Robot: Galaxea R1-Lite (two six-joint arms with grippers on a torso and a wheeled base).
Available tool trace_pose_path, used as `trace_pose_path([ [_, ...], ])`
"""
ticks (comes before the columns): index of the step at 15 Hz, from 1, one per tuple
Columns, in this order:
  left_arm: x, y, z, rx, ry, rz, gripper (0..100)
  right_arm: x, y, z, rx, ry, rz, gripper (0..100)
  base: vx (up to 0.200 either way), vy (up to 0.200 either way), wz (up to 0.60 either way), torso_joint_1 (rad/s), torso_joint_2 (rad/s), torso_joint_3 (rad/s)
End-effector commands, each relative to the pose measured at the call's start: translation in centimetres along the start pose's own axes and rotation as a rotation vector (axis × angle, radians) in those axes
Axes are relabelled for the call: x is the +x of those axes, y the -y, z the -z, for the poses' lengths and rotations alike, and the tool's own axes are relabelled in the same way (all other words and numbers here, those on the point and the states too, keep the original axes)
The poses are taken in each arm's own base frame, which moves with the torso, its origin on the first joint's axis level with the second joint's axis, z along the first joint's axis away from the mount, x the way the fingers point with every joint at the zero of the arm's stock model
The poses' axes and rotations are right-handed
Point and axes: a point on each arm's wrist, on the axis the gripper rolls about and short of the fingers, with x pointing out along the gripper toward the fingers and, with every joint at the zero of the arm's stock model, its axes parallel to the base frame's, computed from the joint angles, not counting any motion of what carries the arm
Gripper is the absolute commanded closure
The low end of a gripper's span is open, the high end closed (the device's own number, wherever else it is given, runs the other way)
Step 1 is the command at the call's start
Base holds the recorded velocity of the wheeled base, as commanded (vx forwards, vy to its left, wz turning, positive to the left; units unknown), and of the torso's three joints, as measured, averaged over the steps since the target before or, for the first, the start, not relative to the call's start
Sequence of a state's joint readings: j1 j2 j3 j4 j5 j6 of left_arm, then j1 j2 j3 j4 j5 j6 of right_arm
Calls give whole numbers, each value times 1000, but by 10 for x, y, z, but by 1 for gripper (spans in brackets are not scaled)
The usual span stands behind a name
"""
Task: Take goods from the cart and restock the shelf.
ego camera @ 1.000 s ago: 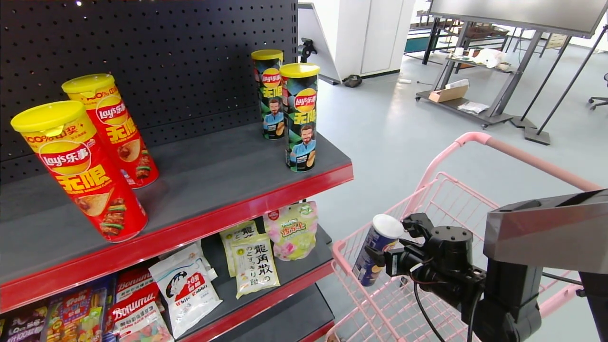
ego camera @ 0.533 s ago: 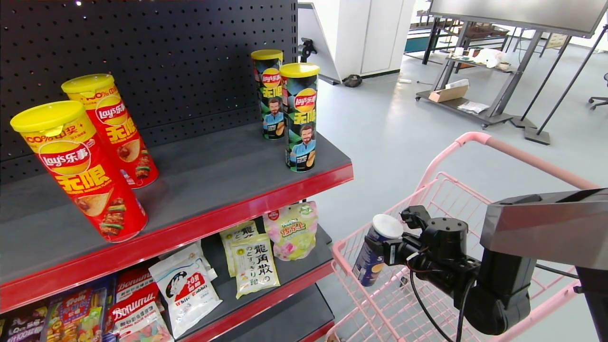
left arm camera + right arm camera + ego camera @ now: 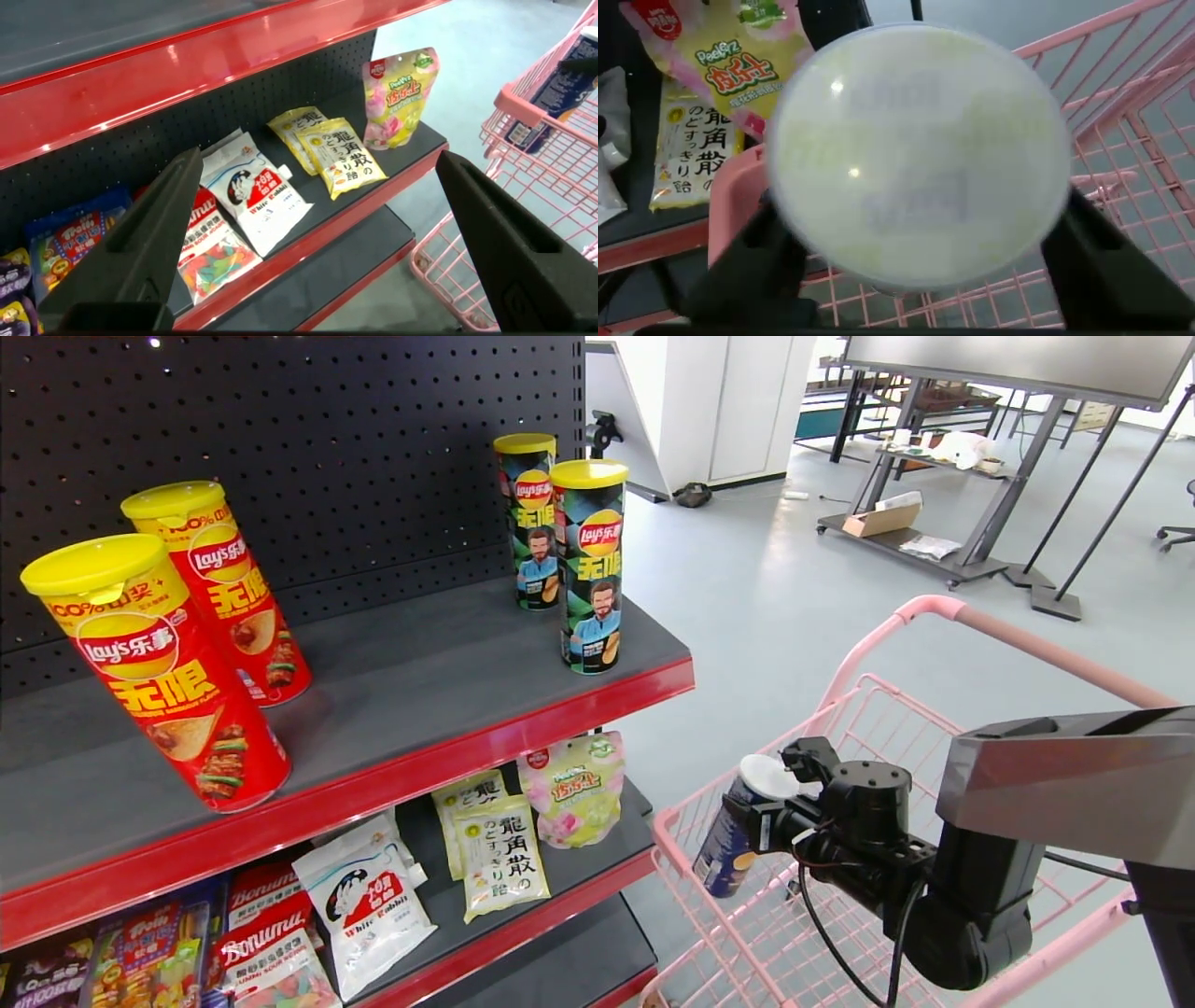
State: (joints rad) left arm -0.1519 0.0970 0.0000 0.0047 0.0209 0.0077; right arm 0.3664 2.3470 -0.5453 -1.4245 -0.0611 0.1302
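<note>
At lower centre-right of the head view, the right gripper is clamped on a blue can with a white lid, held tilted at the corner of the pink cart. The left gripper is spread wide and empty, facing the snack bags on the lower shelf. The grip looks high, near the lid, so the can could swing or slip. Its bottom may catch the cart's rim, and at the top shelf it could topple the black cans.
</note>
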Motion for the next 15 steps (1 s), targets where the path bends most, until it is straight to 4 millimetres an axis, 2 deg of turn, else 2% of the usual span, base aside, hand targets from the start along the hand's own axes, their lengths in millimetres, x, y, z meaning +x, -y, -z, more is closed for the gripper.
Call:
trace_pose_path([
  [1, 0, 0, 0, 0, 0, -1, 0, -1, -3, 1, -4, -5, -5, 100, 0, 0, 0, 0, 0, 0],
  [4, 0, 0, 0, 0, 0, -1, 0, -14, -7, 2, -15, -22, 13, 100, 0, 0, 0, 0, 0, 0],
  [6, 0, 0, 0, 0, -1, -1, 0, -36, -8, -16, -21, -28, 20, 100, 0, 0, 0, 0, 0, 0],
  [8, 0, 0, 0, 0, -1, -1, 0, -58, -11, -50, -18, 5, 23, 100, 0, 0, 0, 0, 0, 0],
  [9, 0, 0, 0, 0, -1, -1, 0, -75, -13, -73, -29, 14, 22, 100, 0, 0, 0, 0, 0, 0],
  [10, 0, 0, 0, 0, -1, -1, 0, -99, -15, -103, -60, 18, 20, 100, 0, 0, 0, 0, 0, 0],
  [12, 0, 0, 0, -1, -3, -1, 0, -138, -17, -143, -96, 25, 34, 100, 0, 0, 0, 0, 0, 0],
  [14, 0, 0, 0, -1, -3, -1, 0, -179, -15, -165, -126, 30, 88, 100, 0, 0, 0, 0, 0, 0],
  [15, 0, 0, 0, -1, -3, -1, 0, -190, -14, -169, -126, 36, 87, 100, 0, 0, 0, 0, 0, 0],
])
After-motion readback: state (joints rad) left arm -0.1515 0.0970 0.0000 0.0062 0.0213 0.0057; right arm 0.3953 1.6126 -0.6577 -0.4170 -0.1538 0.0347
